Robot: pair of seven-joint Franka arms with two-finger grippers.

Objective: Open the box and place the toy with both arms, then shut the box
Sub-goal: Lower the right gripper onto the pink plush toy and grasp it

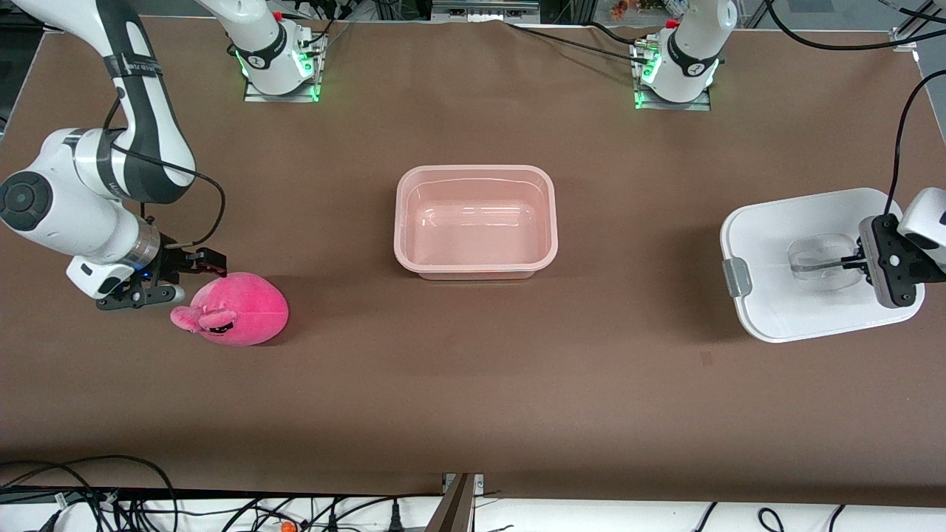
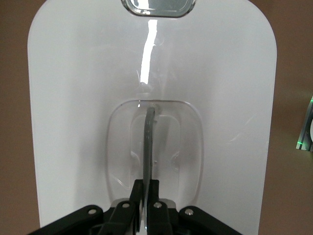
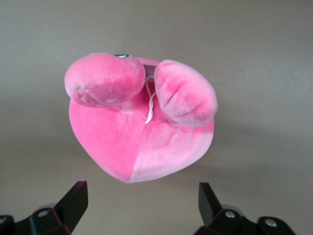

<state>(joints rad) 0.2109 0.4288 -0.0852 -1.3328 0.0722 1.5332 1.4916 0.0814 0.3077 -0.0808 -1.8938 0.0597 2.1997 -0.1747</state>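
Front view: the open pink tub point(image 1: 475, 222) sits at frame centre on the brown worktop point(image 1: 473, 369); the toy point(image 1: 235, 308) lies at lower left beside the right gripper point(image 1: 194, 275), the lid point(image 1: 805, 266) at right. Left wrist view: the left gripper point(image 2: 145, 196) pinches the lid's clear handle point(image 2: 148, 142), fingers closed together. Right wrist view: the right gripper's fingers point(image 3: 73, 198) spread wide, empty, just short of the toy.

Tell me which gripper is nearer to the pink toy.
The right gripper, open, is beside the toy. The left gripper is shut on the lid's handle at the left arm's end.
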